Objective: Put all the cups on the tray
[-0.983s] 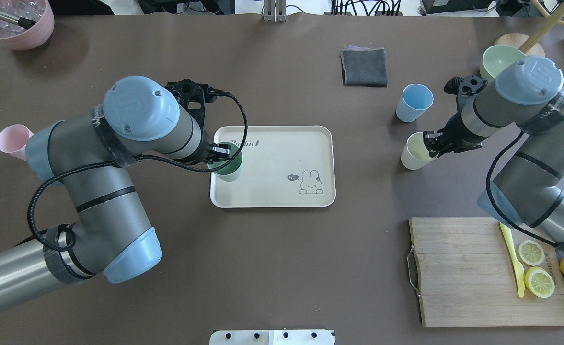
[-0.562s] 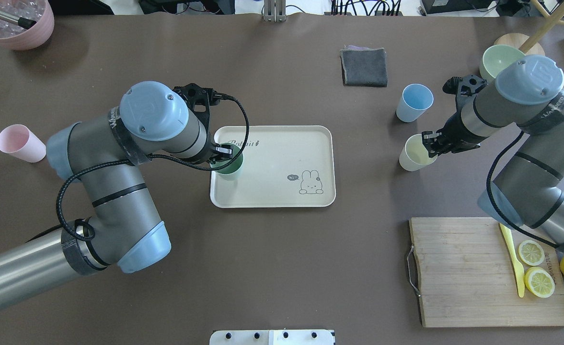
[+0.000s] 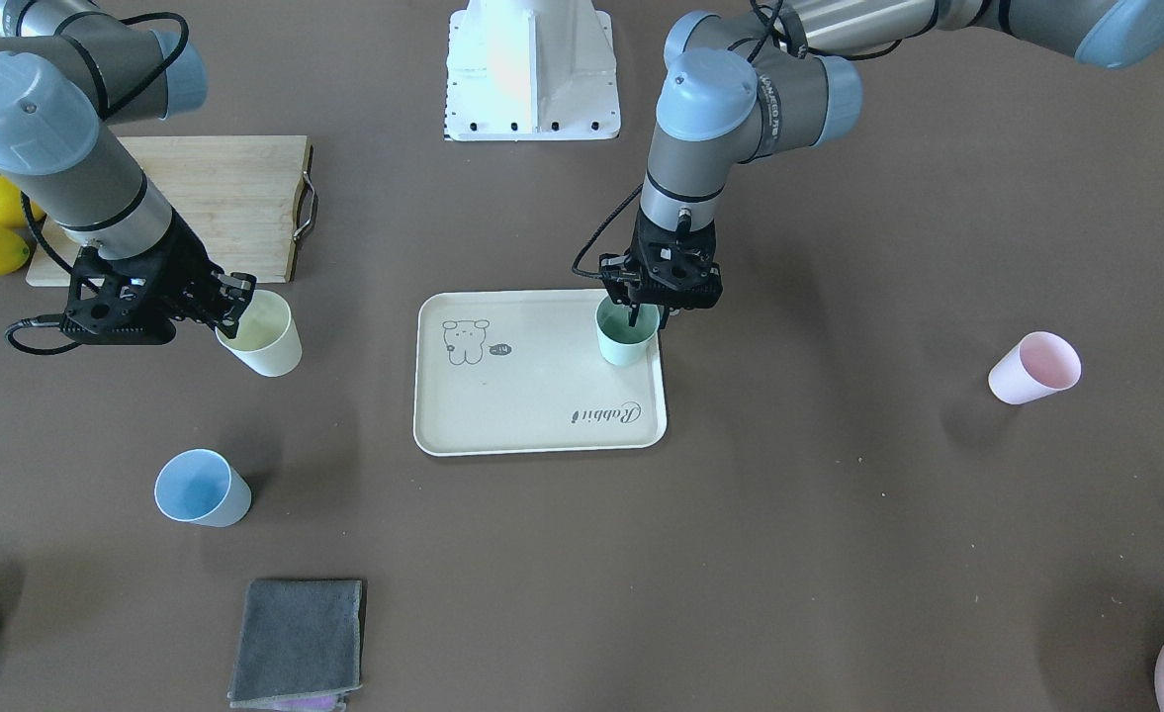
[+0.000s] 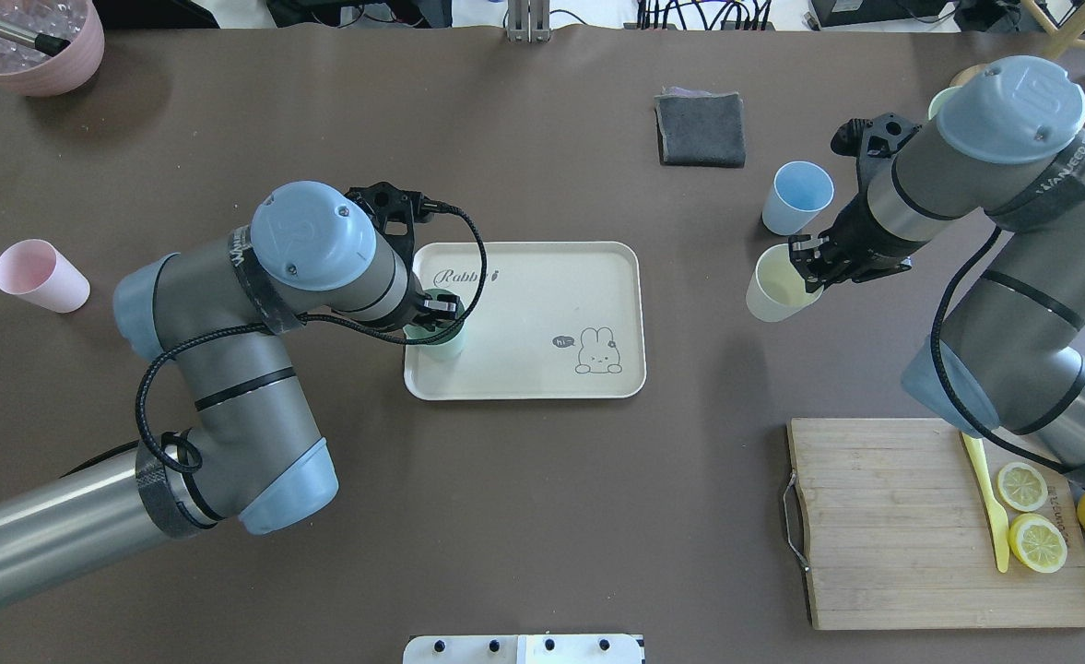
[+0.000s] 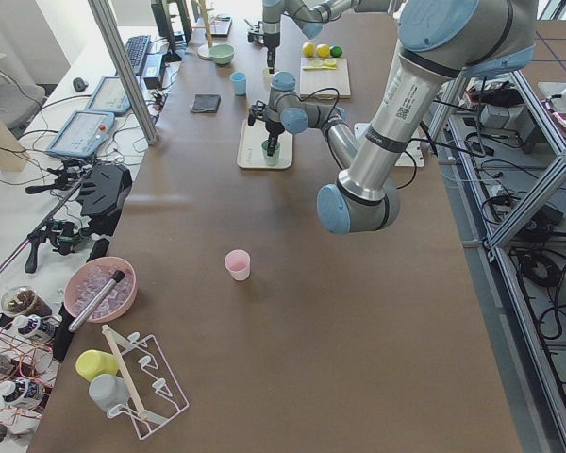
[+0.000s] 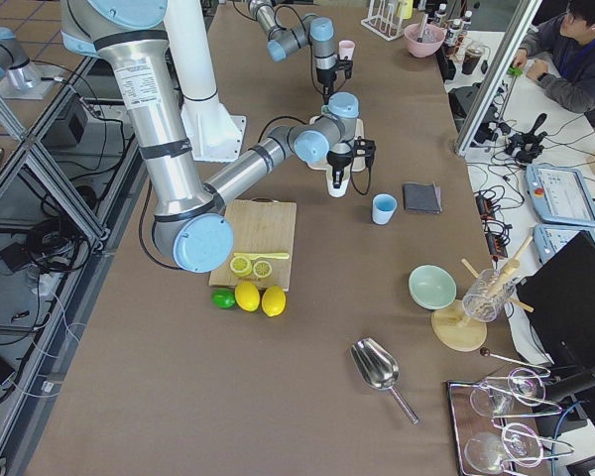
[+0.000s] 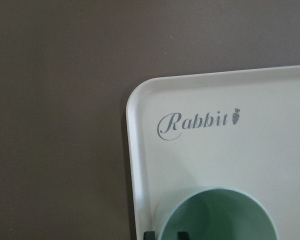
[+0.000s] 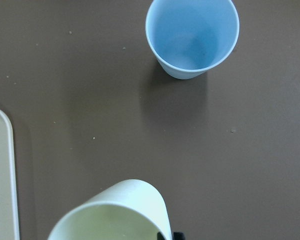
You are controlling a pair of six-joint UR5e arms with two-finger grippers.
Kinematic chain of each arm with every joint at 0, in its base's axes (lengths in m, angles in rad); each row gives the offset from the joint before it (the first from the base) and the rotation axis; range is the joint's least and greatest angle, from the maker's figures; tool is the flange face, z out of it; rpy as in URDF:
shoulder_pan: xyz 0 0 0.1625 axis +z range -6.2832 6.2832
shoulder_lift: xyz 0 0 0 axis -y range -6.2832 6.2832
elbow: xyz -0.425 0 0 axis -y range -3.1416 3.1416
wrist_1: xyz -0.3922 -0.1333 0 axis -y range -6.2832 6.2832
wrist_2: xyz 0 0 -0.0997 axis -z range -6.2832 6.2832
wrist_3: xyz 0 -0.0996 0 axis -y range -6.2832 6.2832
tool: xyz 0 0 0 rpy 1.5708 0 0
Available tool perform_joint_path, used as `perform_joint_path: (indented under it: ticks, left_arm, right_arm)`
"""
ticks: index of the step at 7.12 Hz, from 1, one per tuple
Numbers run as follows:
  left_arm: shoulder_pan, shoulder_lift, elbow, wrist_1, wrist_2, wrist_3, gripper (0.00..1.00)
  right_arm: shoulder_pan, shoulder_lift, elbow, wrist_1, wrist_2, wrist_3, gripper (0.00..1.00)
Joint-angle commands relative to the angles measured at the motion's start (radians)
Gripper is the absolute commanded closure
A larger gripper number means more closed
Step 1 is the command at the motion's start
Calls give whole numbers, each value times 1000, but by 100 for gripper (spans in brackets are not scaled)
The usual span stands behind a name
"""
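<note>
On tray [image 4: 542, 314], green cup [image 3: 625, 346] lowered, yellow cup [image 4: 775, 293] nearer

The brown table [image 4: 542, 516] is carrying the cream tray [image 4: 524, 314] at its middle and the pink cup [image 4: 40, 275] well apart on the left. The blue cup [image 4: 797, 196] and a grey cloth [image 4: 701, 129] are sitting far right, and a wooden cutting board [image 4: 883, 526] is lying near right.

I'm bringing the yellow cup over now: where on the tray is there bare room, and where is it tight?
The tray is bare across its middle and the end nearest the yellow cup, from the mint cup to the bunny drawing. Crowded only at the other end, where the left pincer grips the mint cup.
</note>
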State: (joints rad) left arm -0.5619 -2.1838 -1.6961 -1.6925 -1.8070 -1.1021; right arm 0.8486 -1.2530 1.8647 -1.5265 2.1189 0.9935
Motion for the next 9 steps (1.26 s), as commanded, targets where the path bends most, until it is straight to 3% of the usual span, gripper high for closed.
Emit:
perform_joint_path:
  ticks: [1, 3, 5, 7, 9]
  left_arm:
    - [-51, -1, -75, 11, -14, -1, 2]
    - [-213, 13, -100, 28, -208, 93, 2]
    - [-397, 39, -108, 147, -323, 348, 2]
    - [-559, 111, -96, 200, -403, 622, 2]
    - [-639, 195, -36, 205, -403, 859, 2]
  right_arm:
    - [1, 73, 22, -79, 9, 4, 100]
    - [-34, 173, 24, -150, 4, 116, 100]
    - [-138, 240, -7, -147, -66, 264, 100]
    - [-201, 303, -80, -139, -134, 339, 100]
    - [-226, 320, -119, -136, -160, 352, 100]
